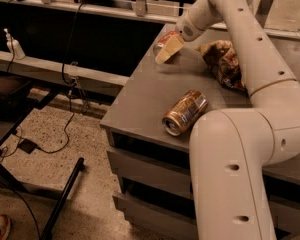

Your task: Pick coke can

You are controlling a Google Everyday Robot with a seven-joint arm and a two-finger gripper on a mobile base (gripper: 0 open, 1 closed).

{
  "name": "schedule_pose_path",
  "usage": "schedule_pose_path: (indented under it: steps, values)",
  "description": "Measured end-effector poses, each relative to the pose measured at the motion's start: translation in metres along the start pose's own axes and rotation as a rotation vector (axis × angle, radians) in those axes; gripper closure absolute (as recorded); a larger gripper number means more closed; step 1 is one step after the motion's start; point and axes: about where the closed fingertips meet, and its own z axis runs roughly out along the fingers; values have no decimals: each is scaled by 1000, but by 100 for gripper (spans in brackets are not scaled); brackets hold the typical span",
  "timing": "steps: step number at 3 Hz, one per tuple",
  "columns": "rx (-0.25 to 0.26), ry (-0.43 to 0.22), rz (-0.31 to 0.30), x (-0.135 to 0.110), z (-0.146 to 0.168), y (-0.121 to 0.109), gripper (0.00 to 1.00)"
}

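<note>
The coke can (163,38) shows as a small red patch with a silver end at the far left corner of the grey table (150,91). It is mostly hidden behind my gripper (166,49). The gripper reaches down over that corner from the white arm (225,14) and sits right at the can. I cannot tell whether it touches or holds the can.
A gold-bronze can (186,112) lies on its side near the table's front edge. A crumpled brown snack bag (224,61) lies right of the gripper. The table has drawers (150,169) below. Cables (65,129) and a black stand leg (62,199) cross the floor at left.
</note>
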Motion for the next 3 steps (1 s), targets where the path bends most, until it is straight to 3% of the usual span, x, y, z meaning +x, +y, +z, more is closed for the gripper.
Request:
schedule_pose_path:
  steps: [1,3]
  values:
    - [-21,-8,21,1,5,2,25]
    - [-62,-56,-24,-21,0,15,70]
